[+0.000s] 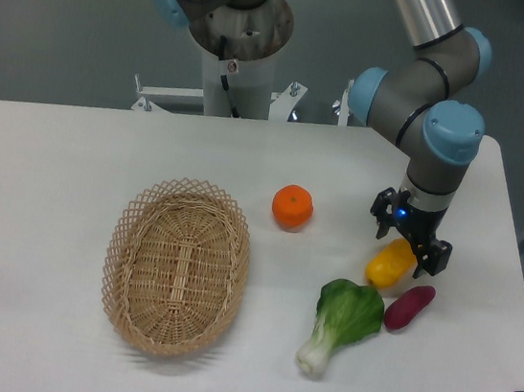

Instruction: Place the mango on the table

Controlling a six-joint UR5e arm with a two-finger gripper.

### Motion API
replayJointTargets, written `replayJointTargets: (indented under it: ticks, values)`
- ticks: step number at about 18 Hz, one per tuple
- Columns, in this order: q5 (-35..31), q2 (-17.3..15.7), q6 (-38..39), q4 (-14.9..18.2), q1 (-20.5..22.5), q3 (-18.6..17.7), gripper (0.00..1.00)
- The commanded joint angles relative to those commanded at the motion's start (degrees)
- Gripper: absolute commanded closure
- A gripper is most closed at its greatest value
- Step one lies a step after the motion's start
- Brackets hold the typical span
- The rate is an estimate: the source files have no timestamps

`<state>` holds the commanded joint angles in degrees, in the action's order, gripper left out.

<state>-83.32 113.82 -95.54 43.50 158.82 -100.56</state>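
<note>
No text, label, brand or number can be read anywhere, neither on the arm nor elsewhere.

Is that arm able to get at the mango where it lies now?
Probably yes: the gripper is already right at the mango, with one finger on each side. Nothing blocks it.

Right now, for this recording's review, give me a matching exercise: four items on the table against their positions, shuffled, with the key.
Items:
1. mango
2. orange
3. wicker basket
4. purple tuber

Positions:
A. far left of the group, empty
B. at the gripper, on the table
C. alone, up and to the right of the basket
D. lowest right, beside the bok choy

Pairs: 1-B, 2-C, 3-A, 4-D
</note>
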Motion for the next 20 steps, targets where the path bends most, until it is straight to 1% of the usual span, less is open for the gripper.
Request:
replayJointTargets:
  ticks: [3,5,6,8,9,11,13,14,15,16,20]
  values:
    - [0.09,-0.09,0.00,0.18,-0.26,2.55,0.00]
    - [0.09,-0.53,0.00,1.49,-0.26,5.10,0.00]
    - [0.09,-0.62,0.00,2.98,-0.26,6.24,0.00]
    - [0.09,-0.88,-0.09,7.62,-0.26,9.49,0.00]
    - [0.09,-1.05,-0.09,11.82,-0.18,12.37,0.00]
    - [0.09,-0.97,-0.44,18.25,-0.09,16.25,0.00]
    - [0.00,-0.97,-0.97,23.44,0.35,19.77,0.00]
    - [0.17,-0.88,-1.05,25.21,0.53,21.00,0.00]
    - [0.18,-0.88,-1.40,26.27,0.61,21.80,0.00]
    - [0.35,-0.97,-2.71,26.63,1.05,21.90,0.00]
    - [0.35,-1.49,-5.45,26.98,1.93,21.81,0.00]
